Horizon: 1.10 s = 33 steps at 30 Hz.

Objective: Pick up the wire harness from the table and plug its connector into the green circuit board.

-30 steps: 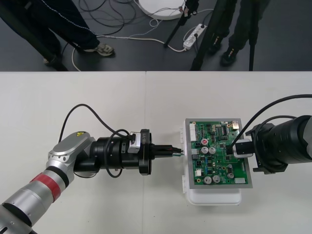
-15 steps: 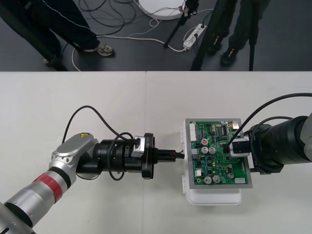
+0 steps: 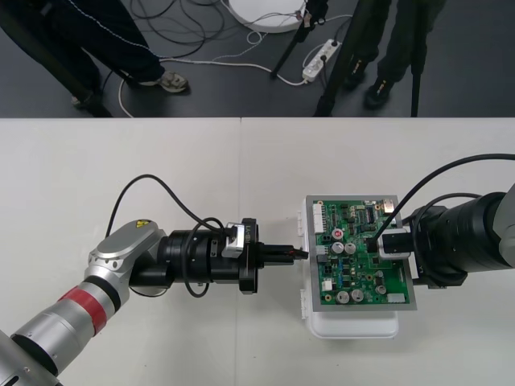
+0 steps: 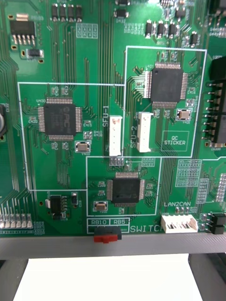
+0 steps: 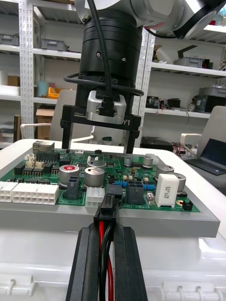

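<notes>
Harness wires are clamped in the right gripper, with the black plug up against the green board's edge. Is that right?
Not quite: the left gripper clamps the harness wires, as the left wrist view shows. The black plug is indeed against the green board's edge. The right gripper hangs open over the board's far side.

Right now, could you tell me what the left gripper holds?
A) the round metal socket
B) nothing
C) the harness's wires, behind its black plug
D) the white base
C: the left wrist view shows the left gripper shut on the red and black wires, black plug at the green circuit board's edge.
</notes>
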Each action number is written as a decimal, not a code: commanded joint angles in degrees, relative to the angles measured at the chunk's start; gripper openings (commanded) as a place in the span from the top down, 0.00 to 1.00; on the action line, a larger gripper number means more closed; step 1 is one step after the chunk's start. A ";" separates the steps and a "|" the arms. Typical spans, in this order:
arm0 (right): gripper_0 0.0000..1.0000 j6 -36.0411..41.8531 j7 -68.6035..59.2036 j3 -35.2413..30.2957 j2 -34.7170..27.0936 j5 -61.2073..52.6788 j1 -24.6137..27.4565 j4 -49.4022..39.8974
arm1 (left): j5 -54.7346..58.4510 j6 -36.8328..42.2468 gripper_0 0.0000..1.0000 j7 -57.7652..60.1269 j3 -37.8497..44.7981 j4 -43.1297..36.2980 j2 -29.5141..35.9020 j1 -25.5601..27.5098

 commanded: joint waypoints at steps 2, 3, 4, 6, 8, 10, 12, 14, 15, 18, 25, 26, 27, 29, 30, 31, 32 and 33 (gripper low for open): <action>0.00 -0.31 -1.79 0.54 0.91 0.58 -1.13 -1.18 | -0.31 2.22 1.00 -6.08 -1.08 -0.47 -2.15 -2.08; 0.00 -0.31 -1.79 0.46 1.00 0.58 -1.22 -1.18 | -0.58 2.22 1.00 -5.99 -1.17 -0.39 -2.33 -2.08; 0.00 -0.31 -1.79 0.46 1.08 0.58 -1.13 -1.18 | -0.84 2.22 1.00 -6.08 -1.17 -0.47 -2.42 -2.08; 0.00 -0.31 -1.79 0.46 1.08 0.58 -1.22 -1.18 | -1.19 2.22 1.00 -6.08 -1.08 -0.39 -2.59 -2.08; 0.00 -0.31 -1.79 0.54 1.17 0.58 -1.22 -1.18 | -1.19 2.22 1.00 -6.08 -1.17 -0.47 -2.59 -2.08; 0.00 -0.31 -1.88 0.54 1.17 0.50 -1.22 -1.27 | -1.28 2.22 1.00 -6.08 -1.17 -0.47 -2.59 -2.08; 0.00 -0.31 -1.79 0.54 1.17 0.50 -1.22 -1.36 | -1.54 2.22 1.00 -6.26 -1.17 -0.47 -2.59 -2.08; 0.00 -0.31 -1.79 0.54 1.35 0.50 -1.31 -1.36 | -1.72 2.31 1.00 -6.34 -1.08 -0.47 -2.59 -2.08; 0.00 -0.31 -1.79 0.46 1.35 0.50 -1.31 -1.45 | -1.72 2.31 1.00 -6.34 -1.17 -0.47 -2.59 -2.08; 0.00 -0.31 -1.79 0.54 1.52 0.41 -1.48 -1.45 | -2.51 2.40 1.00 -6.61 -1.08 -0.47 -2.68 -2.08; 0.00 -0.31 -1.79 0.46 1.61 0.23 -1.57 -1.45 | -2.60 2.48 1.00 -7.31 -1.08 -0.47 -2.94 -2.08; 0.00 -0.31 -1.70 0.54 1.61 0.23 -1.57 -1.45 | -2.60 2.48 1.00 -7.31 -1.08 -0.47 -2.94 -2.08; 0.00 -0.31 -1.79 0.54 1.61 0.23 -1.66 -1.45 | -2.51 2.48 1.00 -7.49 -1.08 -0.47 -3.03 -2.08; 0.00 -0.31 -1.79 0.54 1.79 0.23 -1.75 -1.45 | -2.42 2.48 1.00 -7.57 -1.08 -0.47 -3.21 -2.08; 0.00 -0.31 -1.79 0.54 1.79 0.23 -1.75 -1.45 | -2.42 2.48 1.00 -7.66 -1.08 -0.47 -3.21 -2.08; 0.00 -0.31 -1.79 0.54 1.87 0.23 -1.83 -1.45 | -2.42 2.48 1.00 -7.66 -1.08 -0.47 -3.21 -2.08; 0.00 -0.31 -1.79 0.54 1.87 0.32 -1.83 -1.36 | -2.42 2.48 1.00 -7.66 -1.08 -0.47 -3.30 -2.08; 0.00 -0.31 -1.79 0.54 1.87 0.32 -1.83 -1.36 | -2.34 2.57 1.00 -7.66 -1.08 -0.47 -3.38 -2.08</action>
